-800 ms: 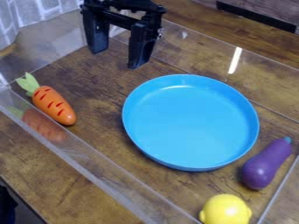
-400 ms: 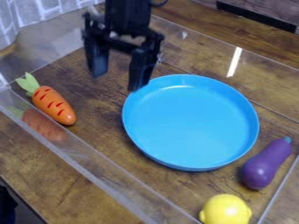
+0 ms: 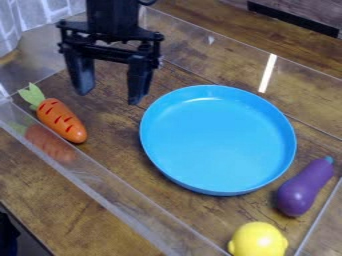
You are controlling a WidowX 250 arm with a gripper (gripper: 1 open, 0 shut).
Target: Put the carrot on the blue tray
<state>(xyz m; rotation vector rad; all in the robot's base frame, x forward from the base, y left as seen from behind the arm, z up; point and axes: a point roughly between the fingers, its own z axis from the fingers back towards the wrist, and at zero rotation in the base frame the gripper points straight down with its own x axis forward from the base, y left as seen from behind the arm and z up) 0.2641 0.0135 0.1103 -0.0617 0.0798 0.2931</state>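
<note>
The carrot (image 3: 58, 117) lies on the wooden table near the left edge, orange with dark grooves, its pale green top pointing up-left. The blue tray (image 3: 219, 137) rests in the middle, round, shallow-rimmed and holding nothing. My gripper (image 3: 110, 84) hangs above the table between them, up and to the right of the carrot and just left of the tray's rim. Its two dark fingers stand wide apart, so it is open with nothing between them.
A purple eggplant (image 3: 306, 185) lies at the right of the tray. A yellow lemon (image 3: 258, 241) sits at the bottom right. Clear low walls (image 3: 94, 190) border the work area on the left and front.
The gripper has moved left and toward the front, from above the tray's far-left rim to a spot closer to the carrot. It stayed open. Nothing else moved.
</note>
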